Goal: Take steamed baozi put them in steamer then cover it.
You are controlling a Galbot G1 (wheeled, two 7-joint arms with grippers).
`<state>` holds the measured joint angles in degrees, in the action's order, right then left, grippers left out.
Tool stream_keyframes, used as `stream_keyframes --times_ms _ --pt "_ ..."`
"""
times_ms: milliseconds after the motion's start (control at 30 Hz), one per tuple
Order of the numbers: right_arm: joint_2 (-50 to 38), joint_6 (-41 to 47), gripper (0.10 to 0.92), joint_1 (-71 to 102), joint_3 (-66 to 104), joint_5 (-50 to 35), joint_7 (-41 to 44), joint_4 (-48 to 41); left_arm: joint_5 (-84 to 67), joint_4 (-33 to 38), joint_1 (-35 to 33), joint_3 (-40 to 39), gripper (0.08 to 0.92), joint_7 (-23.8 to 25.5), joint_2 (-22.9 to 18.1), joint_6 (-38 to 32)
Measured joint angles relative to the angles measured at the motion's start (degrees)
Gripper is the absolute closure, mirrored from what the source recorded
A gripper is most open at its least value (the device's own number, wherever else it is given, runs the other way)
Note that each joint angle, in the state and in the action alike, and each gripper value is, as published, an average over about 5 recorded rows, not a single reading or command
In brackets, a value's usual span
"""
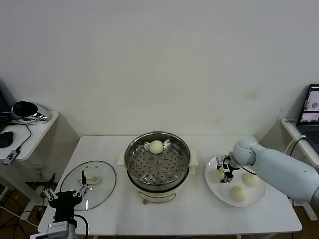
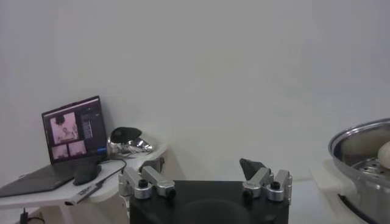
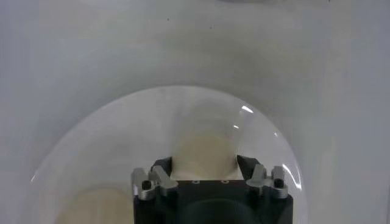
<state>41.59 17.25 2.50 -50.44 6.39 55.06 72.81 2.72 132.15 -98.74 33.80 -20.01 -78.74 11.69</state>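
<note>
While the right arm reaches down over the white plate (image 1: pixel 259 195), the long white tabletop (image 1: pixel 199 214) carries everything else in a row beside it. The steamer (image 1: pixel 157 164) stands well off to the left of the right pincer (image 1: pixel 225 173), its shiny pot open, with one steamed baozi (image 1: pixel 156 146) resting on the perforated tray near the far rim. Farther still from that pincer, on the other side of the steamer, the glass cover (image 1: pixel 92 183) lies flat on the tabletop, handle up. The left pincer (image 1: pixel 65 193) hangs at the near edge of the cover, its fingers spread wide and holding nothing. On the plate, the right pincer is lowered over a bun (image 3: pixel 204 152), one finger on either side of it, narrowed partway; I cannot tell from here whether the pads are actually touching the dough. Two more buns sit on the same plate: one (image 1: pixel 250 180) just to the pincer's right, and one (image 1: pixel 238 194) nearer the front edge of the tabletop, both apart from the pincer.
</note>
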Motion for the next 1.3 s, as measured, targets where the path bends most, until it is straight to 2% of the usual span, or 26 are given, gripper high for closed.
stream_keyframes --times_ms 333,700,1000,1300 --pt "-2.4 0.9 0.408 -5.3 -2.2 -3.0 2.0 2.5 0.0 0.3 0.1 -0.1 0.177 0.0 0.2 0.1" --pt "-2.7 4.0 0.403 -24.7 -12.7 -13.7 2.6 7.6 -0.1 0.3 0.6 -0.5 0.177 0.0 0.5 0.2" --pt "3.9 9.9 0.391 -40.5 -21.0 -28.0 -0.7 12.1 -0.3 0.4 1.4 -0.4 0.177 0.0 0.7 0.2" --pt "15.0 16.2 0.389 -44.2 -23.7 -40.2 -6.3 12.1 -0.2 0.6 1.9 -0.1 0.177 -0.1 0.2 0.2"
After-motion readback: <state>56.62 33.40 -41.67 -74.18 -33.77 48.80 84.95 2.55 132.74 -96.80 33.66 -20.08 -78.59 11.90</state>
